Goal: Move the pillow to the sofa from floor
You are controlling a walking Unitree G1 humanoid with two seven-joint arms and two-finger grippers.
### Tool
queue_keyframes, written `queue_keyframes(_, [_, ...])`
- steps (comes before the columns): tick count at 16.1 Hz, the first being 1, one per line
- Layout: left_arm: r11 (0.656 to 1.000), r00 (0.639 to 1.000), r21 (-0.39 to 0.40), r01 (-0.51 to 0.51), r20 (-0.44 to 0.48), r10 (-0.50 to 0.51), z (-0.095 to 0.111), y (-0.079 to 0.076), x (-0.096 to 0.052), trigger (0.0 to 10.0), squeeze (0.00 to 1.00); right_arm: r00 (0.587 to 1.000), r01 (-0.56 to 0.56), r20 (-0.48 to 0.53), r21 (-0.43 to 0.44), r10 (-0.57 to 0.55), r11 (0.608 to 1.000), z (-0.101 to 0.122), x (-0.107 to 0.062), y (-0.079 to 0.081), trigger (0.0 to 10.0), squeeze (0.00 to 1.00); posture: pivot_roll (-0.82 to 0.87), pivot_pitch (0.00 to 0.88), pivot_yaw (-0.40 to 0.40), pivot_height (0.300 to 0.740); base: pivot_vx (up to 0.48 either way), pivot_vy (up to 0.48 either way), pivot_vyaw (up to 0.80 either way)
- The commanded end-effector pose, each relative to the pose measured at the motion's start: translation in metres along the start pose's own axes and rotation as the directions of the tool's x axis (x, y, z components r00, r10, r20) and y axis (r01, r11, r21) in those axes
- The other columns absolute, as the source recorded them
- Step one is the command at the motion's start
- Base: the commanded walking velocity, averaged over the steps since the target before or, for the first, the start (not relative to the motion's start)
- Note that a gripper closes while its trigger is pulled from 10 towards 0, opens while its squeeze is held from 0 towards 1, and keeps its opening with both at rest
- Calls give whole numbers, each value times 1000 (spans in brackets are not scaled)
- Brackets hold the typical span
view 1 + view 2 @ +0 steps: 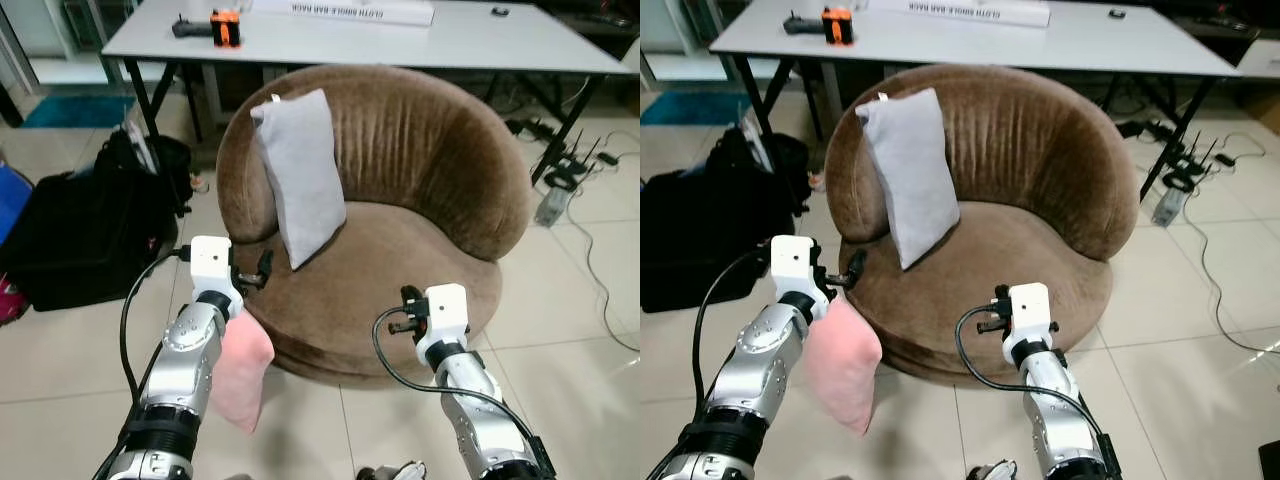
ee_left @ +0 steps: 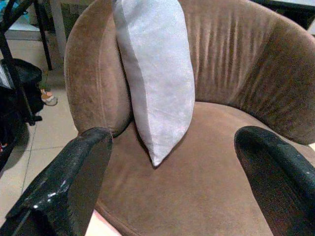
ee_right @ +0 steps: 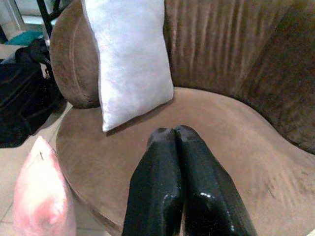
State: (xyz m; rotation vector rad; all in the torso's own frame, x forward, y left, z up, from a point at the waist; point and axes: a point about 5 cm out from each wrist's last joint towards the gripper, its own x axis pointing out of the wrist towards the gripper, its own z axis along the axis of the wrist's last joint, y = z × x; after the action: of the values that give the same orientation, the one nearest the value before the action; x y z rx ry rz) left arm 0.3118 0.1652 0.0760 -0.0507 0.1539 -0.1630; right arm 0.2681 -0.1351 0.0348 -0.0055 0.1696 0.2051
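Observation:
The pink pillow [image 1: 245, 375] stands upright, narrow end up, by the front-left edge of the brown round sofa [image 1: 400, 260], right under my left wrist. What keeps it up is hidden. A sliver of it shows low in the left wrist view [image 2: 101, 228]. My left gripper [image 2: 174, 142] is at the sofa's front-left rim, open, fingers [image 2: 74, 182] wide apart with only the seat between them. My right gripper [image 3: 172, 135] is shut and empty, held before the seat's front edge [image 1: 400, 312]. The pillow [image 3: 42, 196] lies to its left, below seat height.
A grey cushion [image 1: 300, 170] leans against the sofa's left backrest. A black bag [image 1: 80, 240] sits on the tiled floor to the left. Behind the sofa stands a white table [image 1: 400, 40] with an orange tool [image 1: 225, 27]. Cables [image 1: 600, 260] trail on the right.

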Motion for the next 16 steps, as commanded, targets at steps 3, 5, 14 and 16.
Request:
queue_keyframes(3, [999, 1000, 28, 21, 3, -21, 0, -5, 0, 10000, 0, 1000, 11, -10, -6, -11, 1000, 0, -3, -3, 10000, 0, -88, 86, -38, 740, 0, 0, 0])
queue_keyframes(5, [999, 1000, 27, 24, 4, -24, 0, -6, 0, 10000, 0, 1000, 12, -12, -7, -12, 1000, 0, -4, -3, 10000, 0, -92, 88, -37, 740, 0, 0, 0])
queue_keyframes(14, [999, 1000, 44, 25, 5, -25, 0, -6, 0, 10000, 0, 1000, 19, -25, -5, -19, 1000, -1, -7, -3, 10000, 0, -100, 98, -31, 740, 0, 0, 0])
queue_keyframes(16, [1000, 1000, 22, 18, 9, -18, 1, -5, 0, 10000, 0, 999, 17, -29, -5, -17, 1000, -2, -8, -3, 10000, 0, -100, 98, -32, 740, 0, 0, 0])
